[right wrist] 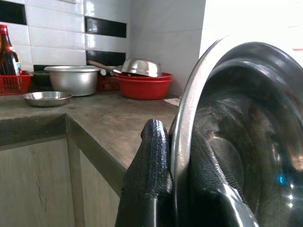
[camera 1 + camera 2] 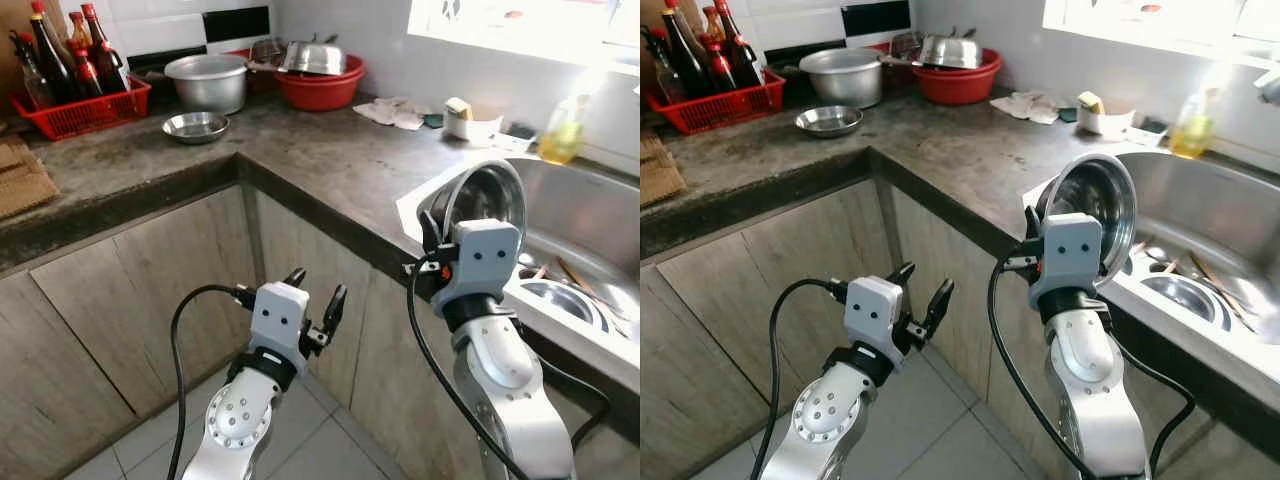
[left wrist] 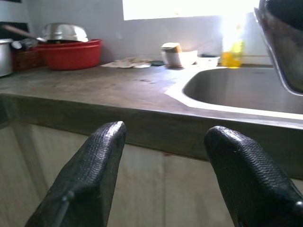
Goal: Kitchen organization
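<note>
Steel bowl (image 2: 487,205): the right gripper (image 1: 177,156) is holding it on edge, its hollow turned toward the robot, at the near corner of the sink (image 2: 590,215), above the rim where the sink meets the bench (image 2: 330,155).
Right gripper: its two fingers are clamping the bowl's rim, one finger (image 1: 150,165) outside the wall and the other inside.
Left gripper (image 2: 315,300): it is hanging below the bench edge, well left of the sink, in front of the cabinet doors (image 2: 130,290); its fingers are standing apart with nothing between them.
How the bowl is likely handling: thin polished metal, so probably light and stiff, not fragile, but slick and possibly wet. A pinch on one spot of the rim is leaving the bowl free to swing or slip, so slow wrist motion seems wise.
Where to take hold: the rolled rim is looking like the best purchase; the smooth curved wall offers little.
Elsewhere from the sink: far left along the bench, a small steel dish (image 2: 195,126), a large steel pot (image 2: 207,81), a red basin (image 2: 322,85) carrying an upturned steel bowl, and a red basket of bottles (image 2: 80,100). Behind the sink, a yellow soap bottle (image 2: 562,135).
Step in hand: judging by the task, the bowl is being carried toward the other steelware.
</note>
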`<state>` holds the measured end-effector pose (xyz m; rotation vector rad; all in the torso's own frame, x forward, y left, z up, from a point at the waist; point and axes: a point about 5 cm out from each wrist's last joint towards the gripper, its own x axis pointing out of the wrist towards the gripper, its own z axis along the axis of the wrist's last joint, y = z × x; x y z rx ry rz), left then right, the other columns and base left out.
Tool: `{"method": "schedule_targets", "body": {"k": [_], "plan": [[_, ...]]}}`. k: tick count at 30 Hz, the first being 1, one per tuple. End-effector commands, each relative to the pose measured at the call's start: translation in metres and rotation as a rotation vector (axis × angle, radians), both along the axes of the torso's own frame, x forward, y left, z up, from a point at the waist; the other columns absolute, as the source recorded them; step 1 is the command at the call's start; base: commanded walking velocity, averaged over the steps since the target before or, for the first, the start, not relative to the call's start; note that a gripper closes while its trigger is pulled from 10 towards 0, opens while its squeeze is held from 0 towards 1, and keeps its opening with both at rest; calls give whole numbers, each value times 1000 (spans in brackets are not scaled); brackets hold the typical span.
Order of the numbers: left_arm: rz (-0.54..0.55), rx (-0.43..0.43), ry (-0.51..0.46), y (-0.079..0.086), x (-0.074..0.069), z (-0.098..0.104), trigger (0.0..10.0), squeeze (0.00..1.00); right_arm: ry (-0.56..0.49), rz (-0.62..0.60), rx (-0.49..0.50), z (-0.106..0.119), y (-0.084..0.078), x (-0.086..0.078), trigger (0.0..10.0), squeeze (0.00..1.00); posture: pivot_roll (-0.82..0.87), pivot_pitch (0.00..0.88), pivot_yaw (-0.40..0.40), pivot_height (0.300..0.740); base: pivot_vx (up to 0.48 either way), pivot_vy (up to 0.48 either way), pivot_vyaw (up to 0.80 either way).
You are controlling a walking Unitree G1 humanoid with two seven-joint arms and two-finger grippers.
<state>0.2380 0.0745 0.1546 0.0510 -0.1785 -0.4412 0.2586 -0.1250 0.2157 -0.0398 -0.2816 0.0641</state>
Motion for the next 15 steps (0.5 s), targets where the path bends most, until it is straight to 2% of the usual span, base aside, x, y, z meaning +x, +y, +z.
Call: {"method": "schedule_targets", "body": {"k": [1, 9, 15], "plan": [[-5, 4, 2, -1, 1, -1, 10000, 0, -20, -10, -3, 4, 0, 1, 10000, 0, 97, 6, -41, 740, 461, 0, 0], [-9, 6, 3, -2, 0, -1, 10000, 0, -20, -9, 10, 4, 0, 1, 10000, 0, 97, 4, -40, 740, 450, 0, 0], [-9, 9, 1, -1, 0, -1, 10000, 0, -13, -10, 14, 3, -1, 2, 10000, 0, 98, 0, -38, 740, 429, 0, -725]]}}
